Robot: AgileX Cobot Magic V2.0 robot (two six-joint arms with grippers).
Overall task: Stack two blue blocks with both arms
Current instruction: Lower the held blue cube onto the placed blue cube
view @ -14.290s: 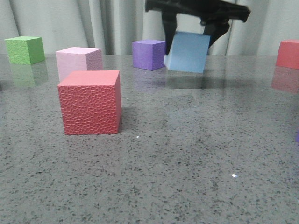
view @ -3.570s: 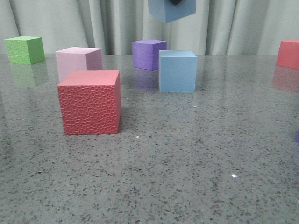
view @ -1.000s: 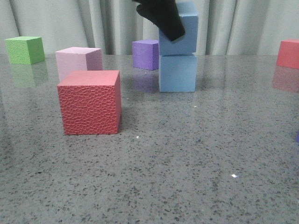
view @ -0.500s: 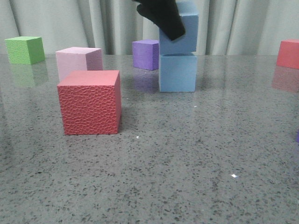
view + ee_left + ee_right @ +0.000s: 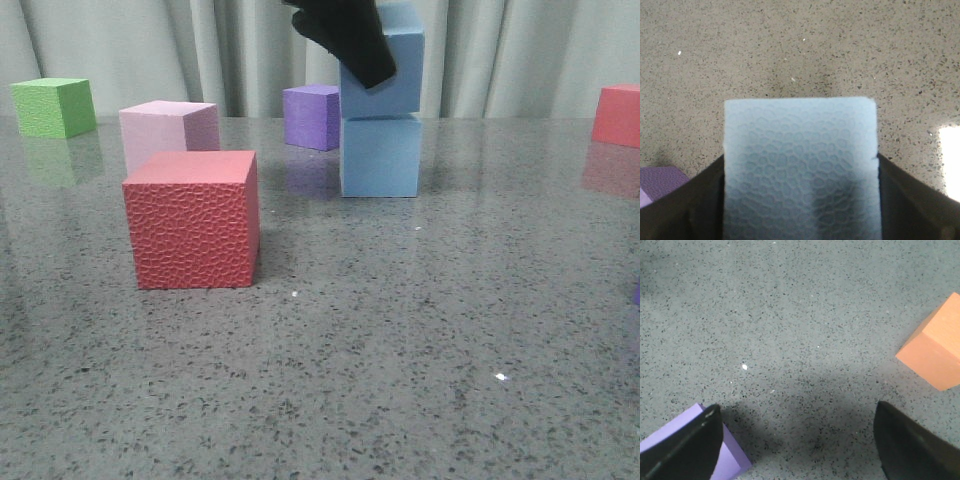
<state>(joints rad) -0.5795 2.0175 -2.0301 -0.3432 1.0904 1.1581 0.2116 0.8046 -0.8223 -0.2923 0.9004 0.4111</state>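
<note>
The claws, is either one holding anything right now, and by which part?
The left claw grips the upper blue block by two opposite side faces, atop the lower blue block. The right claw holds nothing.

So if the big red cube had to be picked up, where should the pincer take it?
Come straight down and close on two opposite side walls of the red cube. It sits flat and square on the table. The pink cube stands close behind it, so its left and right walls look the clearest.
</note>
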